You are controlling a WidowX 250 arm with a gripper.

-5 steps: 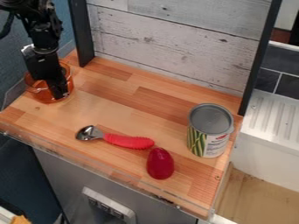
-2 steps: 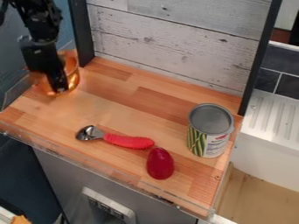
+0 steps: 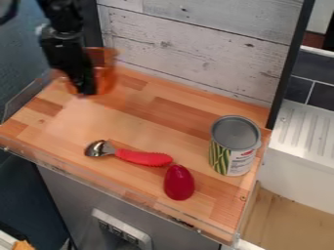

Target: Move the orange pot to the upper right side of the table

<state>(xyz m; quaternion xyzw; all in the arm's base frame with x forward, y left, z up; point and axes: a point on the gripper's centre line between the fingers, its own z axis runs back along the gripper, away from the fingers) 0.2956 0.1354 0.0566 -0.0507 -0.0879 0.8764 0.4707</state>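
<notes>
I judge this the carry: my pincer (image 3: 85, 91) looks closed on the orange pot (image 3: 104, 73), far left; next, bring it right along the bench's (image 3: 130, 119) far side.

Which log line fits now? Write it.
gripper at orange pot | pot: upper left | metal can: right side | goal: not reached

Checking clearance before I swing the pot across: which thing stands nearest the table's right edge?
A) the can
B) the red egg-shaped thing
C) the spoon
A: the can stands close by the right edge, with the spoon and red thing farther left.
</notes>
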